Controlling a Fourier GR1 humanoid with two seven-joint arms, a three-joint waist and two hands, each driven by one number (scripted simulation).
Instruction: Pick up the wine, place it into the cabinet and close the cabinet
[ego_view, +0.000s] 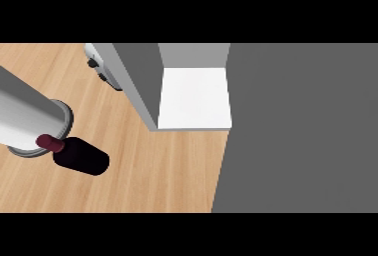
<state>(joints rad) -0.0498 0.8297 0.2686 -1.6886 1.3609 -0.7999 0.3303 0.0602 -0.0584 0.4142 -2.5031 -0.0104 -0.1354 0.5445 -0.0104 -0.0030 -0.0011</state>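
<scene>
We find no label, brand or writing that we can read on anything here. The dark, nearly black glass wine bottle (81, 156) with a burgundy-red cap stands on the light wooden counter (148, 175) near its left edge, its cap pointing toward the upper left as seen from steeply above. A grey-white cylinder on a round metallic base stands at the left edge, partly behind the bottle's cap; our hand is out of view, so we cannot tell whether its fingers are apart or together. Right of the bottle stands the grey cabinet (295, 125), open, with a white inner shelf (194, 97) and a grey side panel (140, 80) at its left. Behind that panel, a white appliance with black knobs (100, 67) sits near the counter's far edge.
</scene>
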